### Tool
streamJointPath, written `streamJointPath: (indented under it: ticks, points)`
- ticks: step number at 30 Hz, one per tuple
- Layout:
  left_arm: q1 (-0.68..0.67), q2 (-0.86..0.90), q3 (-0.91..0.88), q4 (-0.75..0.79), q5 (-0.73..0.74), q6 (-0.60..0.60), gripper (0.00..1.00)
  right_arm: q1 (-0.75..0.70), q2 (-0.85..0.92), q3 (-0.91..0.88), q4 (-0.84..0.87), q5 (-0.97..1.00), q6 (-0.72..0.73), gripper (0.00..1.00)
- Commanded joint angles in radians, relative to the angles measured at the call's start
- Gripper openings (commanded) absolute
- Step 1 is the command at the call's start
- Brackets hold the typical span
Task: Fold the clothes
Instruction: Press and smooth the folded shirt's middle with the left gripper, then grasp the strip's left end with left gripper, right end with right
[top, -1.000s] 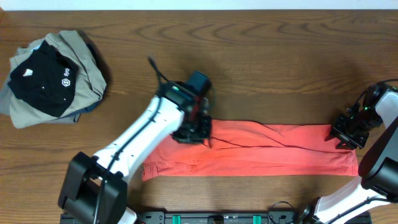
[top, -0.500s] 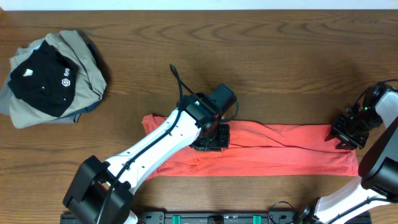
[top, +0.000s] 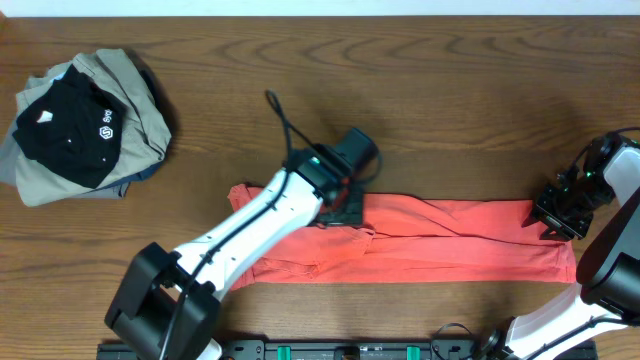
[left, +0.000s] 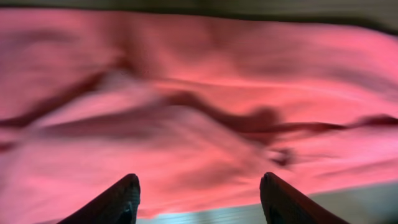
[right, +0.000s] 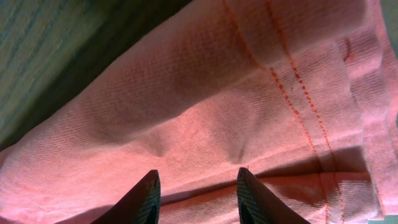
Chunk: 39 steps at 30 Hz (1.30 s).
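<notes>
Overhead, the wooden table (top: 450, 120) carries two lots of clothing. The larger is a red garment (top: 460, 250) laid out as a long, narrow band near the robot's edge, running from left of centre almost to the right side. It looks already doubled lengthwise, with rumples and a loose flap at its left end. Well apart from it, at the far left corner, sits a pile of clothes (top: 85, 125), a black piece on top of khaki and grey ones. I judge those finished and stacked, though not very squarely. So the task seems well along: the red piece has its long fold, and the crosswise folds and the move to the pile remain.

Reaching in diagonally from the near left, the left arm has its wrist over the far edge of the band, left of its middle. The left gripper (top: 340, 205) hangs well above the cloth. Its wrist camera is blurred, but the fingers (left: 118, 199) stand wide apart with nothing between them, only red fabric below.

At the band's right end, the right arm is bent sharply, the right gripper (top: 558, 215) low over the hem. Its fingertips (right: 140, 199) are parted above the stitched seam; whether they press the cloth I cannot tell.
</notes>
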Motion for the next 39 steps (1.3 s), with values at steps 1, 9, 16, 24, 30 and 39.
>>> streamJointPath:
  ticks: [1,9,16,24,30,39]
  points:
    - [0.09,-0.002,-0.006,-0.071,-0.1,-0.009,0.62,0.006,-0.005,-0.001,0.002,-0.004,0.011,0.39]
    - [0.254,0.0,-0.084,-0.098,-0.095,-0.009,0.44,0.006,-0.005,-0.001,-0.001,-0.004,0.011,0.39]
    - [0.266,0.0,-0.255,0.029,-0.096,-0.03,0.43,0.005,-0.018,0.053,-0.07,-0.004,-0.033,0.43]
    - [0.351,0.0,-0.377,0.087,-0.092,-0.042,0.45,-0.008,-0.113,0.184,-0.168,0.077,-0.081,0.55]
    - [0.432,-0.002,-0.32,0.079,-0.065,0.095,0.56,-0.015,-0.125,0.154,-0.157,0.09,-0.166,0.63]
    - [0.489,-0.089,-0.201,-0.056,-0.047,0.177,0.61,-0.015,-0.125,-0.042,0.003,0.105,-0.301,0.64]
